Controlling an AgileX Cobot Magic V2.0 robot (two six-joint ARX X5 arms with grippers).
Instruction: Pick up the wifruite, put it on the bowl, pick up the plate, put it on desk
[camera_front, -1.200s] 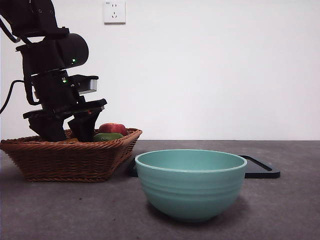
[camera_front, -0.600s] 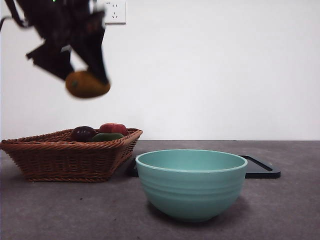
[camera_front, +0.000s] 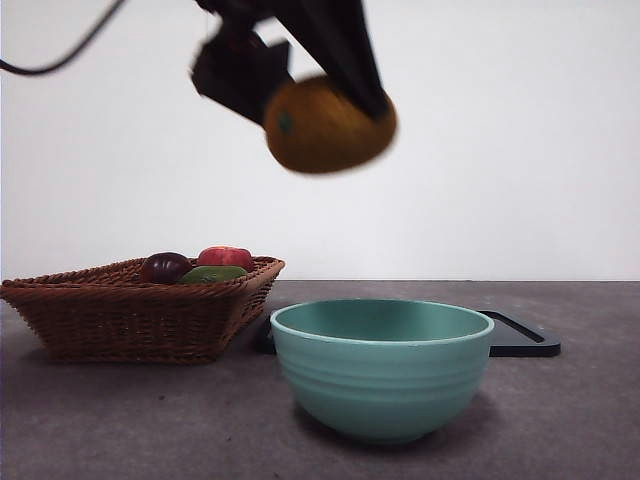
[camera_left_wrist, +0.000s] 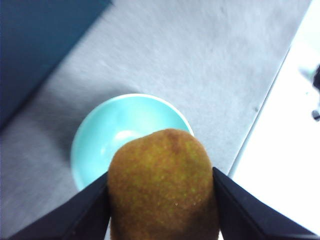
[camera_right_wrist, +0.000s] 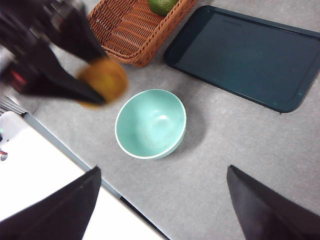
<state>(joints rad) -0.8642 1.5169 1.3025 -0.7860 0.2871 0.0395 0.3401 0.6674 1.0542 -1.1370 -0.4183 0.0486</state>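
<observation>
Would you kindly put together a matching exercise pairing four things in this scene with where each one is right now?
Things:
1. wifruite
2. bowl
3. red fruit
4. dark tray

Places:
A. lying in the wicker basket
B. flat on the desk, behind the bowl
C. held in the air in the left hand, above the desk
D. standing empty on the desk at the front

Pairs: 1-C, 2-D, 3-A, 4-B
</observation>
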